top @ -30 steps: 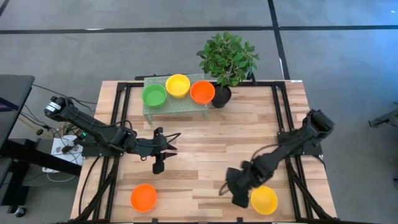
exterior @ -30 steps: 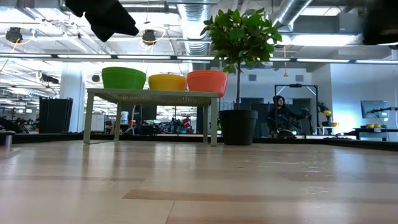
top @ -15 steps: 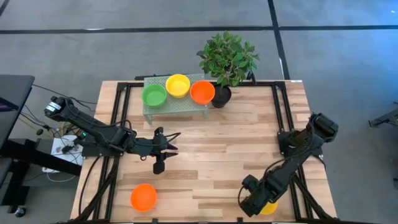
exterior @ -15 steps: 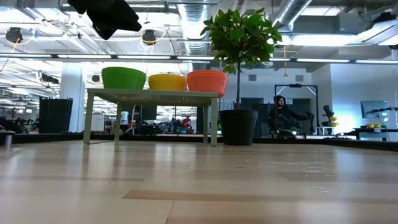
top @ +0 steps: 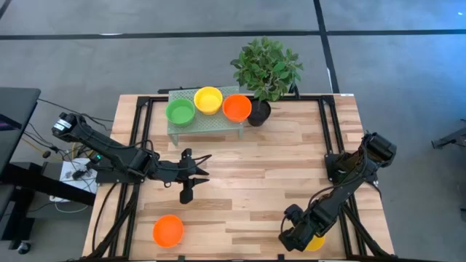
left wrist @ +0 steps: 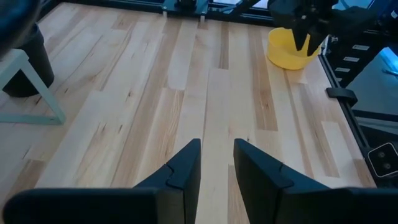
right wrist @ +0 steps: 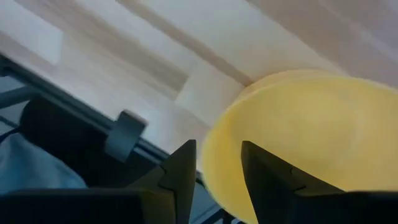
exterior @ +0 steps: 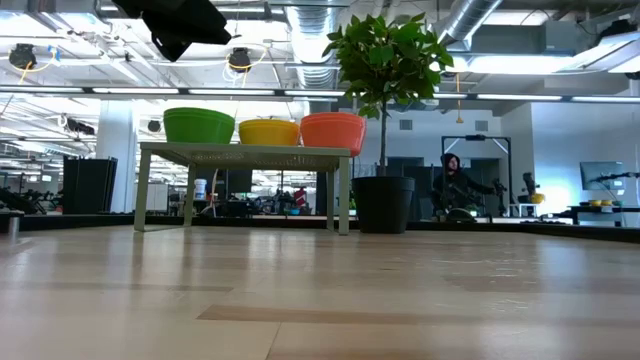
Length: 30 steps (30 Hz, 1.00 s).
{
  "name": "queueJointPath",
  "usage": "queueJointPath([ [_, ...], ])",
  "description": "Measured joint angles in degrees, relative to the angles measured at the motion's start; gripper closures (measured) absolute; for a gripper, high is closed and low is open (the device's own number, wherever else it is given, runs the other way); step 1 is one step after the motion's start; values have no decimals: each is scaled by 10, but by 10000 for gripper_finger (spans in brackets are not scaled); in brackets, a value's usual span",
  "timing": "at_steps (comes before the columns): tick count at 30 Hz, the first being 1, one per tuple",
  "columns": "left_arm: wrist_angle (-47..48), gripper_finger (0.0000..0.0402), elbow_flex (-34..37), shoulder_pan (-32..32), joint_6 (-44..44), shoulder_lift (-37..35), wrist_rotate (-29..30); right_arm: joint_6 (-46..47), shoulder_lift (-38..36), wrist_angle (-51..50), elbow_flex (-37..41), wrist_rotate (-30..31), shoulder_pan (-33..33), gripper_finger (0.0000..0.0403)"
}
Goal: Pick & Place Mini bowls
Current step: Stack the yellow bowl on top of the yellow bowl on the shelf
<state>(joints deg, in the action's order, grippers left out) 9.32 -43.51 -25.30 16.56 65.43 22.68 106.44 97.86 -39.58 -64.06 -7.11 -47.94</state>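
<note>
Right gripper (right wrist: 214, 163), fingers narrowly parted, straddles the small round yellow plastic bowl's (right wrist: 298, 143) rim; seat deeper before closing.

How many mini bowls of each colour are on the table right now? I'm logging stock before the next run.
Green round plastic mini bowls: 1
Yellow round plastic mini bowls: 2
Red-orange round plastic mini bowls: 2
Total: 5
</note>
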Motion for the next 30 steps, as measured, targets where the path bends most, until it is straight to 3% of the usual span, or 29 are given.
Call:
queueJointPath([
  [10,-4,305,0,0,0,0,0,-5,29,20,0,3,0,275],
  [14,-7,305,0,0,0,0,0,-46,51,26,0,-10,10,280],
  [24,-32,305,0,2,0,0,0,-173,50,22,-3,-54,47,390],
  [27,-41,305,0,4,-22,0,0,-238,50,17,-15,-69,65,389],
  [30,-44,305,0,4,-97,3,-17,-317,50,11,-37,-67,92,387],
])
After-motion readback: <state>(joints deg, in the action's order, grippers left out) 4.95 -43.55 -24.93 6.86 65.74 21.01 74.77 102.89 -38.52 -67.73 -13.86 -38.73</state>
